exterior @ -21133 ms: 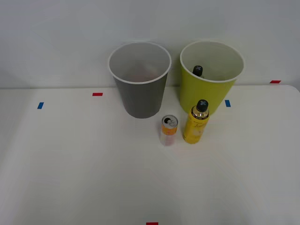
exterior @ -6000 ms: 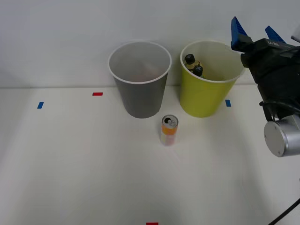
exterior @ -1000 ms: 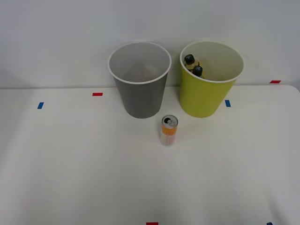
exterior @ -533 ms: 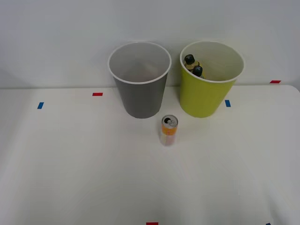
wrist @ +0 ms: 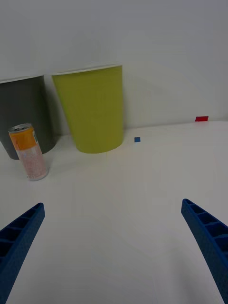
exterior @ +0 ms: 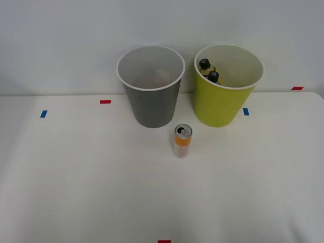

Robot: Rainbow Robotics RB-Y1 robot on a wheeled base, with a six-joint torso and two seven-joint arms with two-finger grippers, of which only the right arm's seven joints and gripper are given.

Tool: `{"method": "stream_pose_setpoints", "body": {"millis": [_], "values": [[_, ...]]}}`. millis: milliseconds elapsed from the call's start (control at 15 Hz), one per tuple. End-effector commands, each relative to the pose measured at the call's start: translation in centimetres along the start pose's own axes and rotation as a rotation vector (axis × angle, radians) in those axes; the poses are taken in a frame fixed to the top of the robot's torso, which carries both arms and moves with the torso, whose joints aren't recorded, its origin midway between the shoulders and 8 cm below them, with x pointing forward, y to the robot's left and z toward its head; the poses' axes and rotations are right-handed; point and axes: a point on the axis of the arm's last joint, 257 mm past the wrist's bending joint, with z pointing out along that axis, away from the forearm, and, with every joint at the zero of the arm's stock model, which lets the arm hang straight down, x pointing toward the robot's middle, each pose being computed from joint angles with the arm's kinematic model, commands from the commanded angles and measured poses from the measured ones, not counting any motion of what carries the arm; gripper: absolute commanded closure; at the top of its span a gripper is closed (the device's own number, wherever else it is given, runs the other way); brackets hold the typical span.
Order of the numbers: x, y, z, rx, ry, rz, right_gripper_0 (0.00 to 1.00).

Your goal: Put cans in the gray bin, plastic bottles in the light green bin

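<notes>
A slim orange and white can (exterior: 182, 140) with a silver top stands upright on the white table, just in front of the gap between the two bins. The gray bin (exterior: 151, 86) is at the back centre; I cannot make out anything inside it. The light green bin (exterior: 228, 84) stands to its right, and two black-capped plastic bottles (exterior: 209, 71) lean inside it at its left wall. In the right wrist view my right gripper (wrist: 112, 247) is open above bare table, with the can (wrist: 29, 152), the gray bin (wrist: 23, 114) and the light green bin (wrist: 92, 108) some way ahead of it.
Small red tape marks (exterior: 105, 102) and blue tape marks (exterior: 43, 114) dot the white table (exterior: 101, 192). A pale wall stands close behind the bins. The table's right edge runs near the red mark (exterior: 297, 88).
In the front view nothing on the table has moved over the last second. Earlier, the yellow bottle beside the can went into the light green bin and the right arm left that view.
</notes>
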Motion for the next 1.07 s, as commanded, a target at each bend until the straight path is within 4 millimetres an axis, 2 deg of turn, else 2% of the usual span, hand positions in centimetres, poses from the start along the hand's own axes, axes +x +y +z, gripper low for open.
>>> {"method": "stream_pose_setpoints", "body": {"millis": [67, 1067], "values": [[-0.09, -0.47, -0.12, -0.003, 0.004, -0.016, 0.00], [-0.07, -0.65, -0.30, 0.001, 0.009, -0.021, 0.00]]}}
